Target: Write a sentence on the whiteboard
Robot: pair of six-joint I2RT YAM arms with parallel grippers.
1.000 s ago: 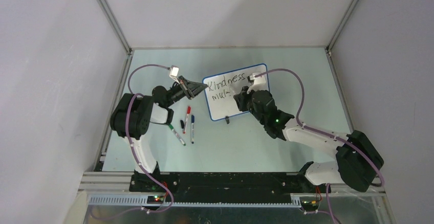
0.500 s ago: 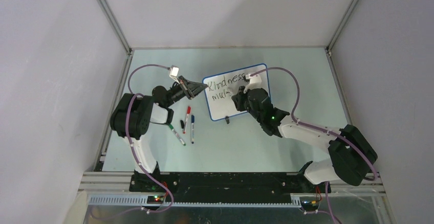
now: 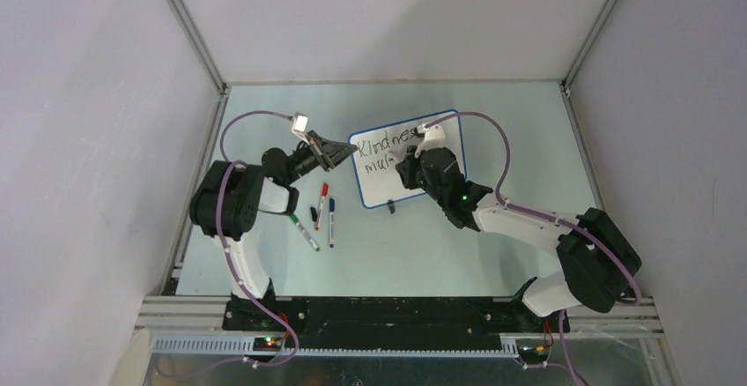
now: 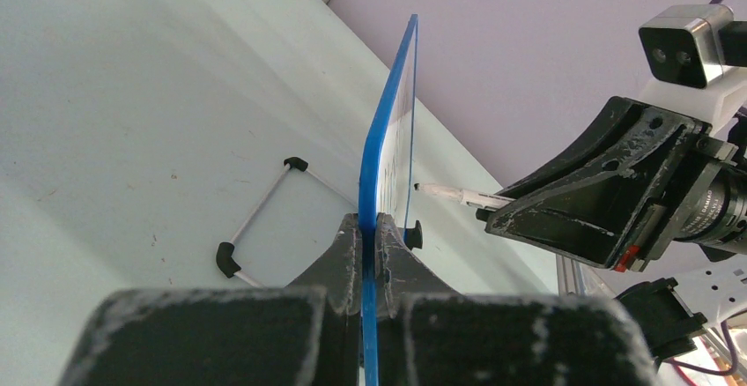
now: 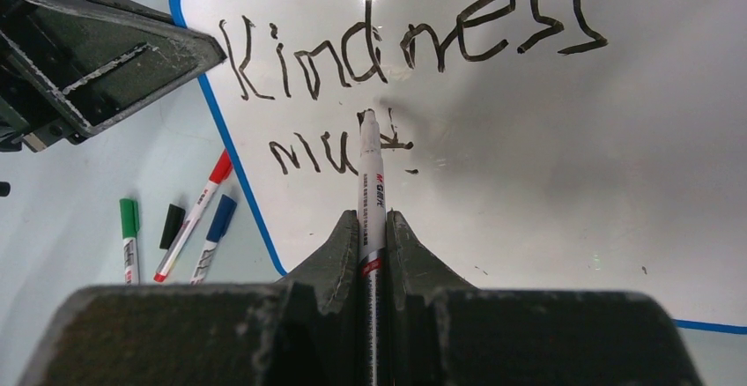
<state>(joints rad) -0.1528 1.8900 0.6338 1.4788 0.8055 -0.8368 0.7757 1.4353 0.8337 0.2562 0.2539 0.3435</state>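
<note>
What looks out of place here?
Nothing spilled or damaged. A loose black cap lies between the green marker and the red marker, and the whiteboard sits turned askew to the edges of the table.

Black-and-white jointed arms [image 3: 520, 218], purple cables [image 3: 255, 113], scuffed black left hand [image 4: 368, 223], right hand [image 5: 373, 223], green light [image 3: 464, 198]

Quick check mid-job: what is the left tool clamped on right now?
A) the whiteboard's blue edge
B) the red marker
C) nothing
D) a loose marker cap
A: in the left wrist view the left tool pinches the whiteboard by its blue rim.
</note>
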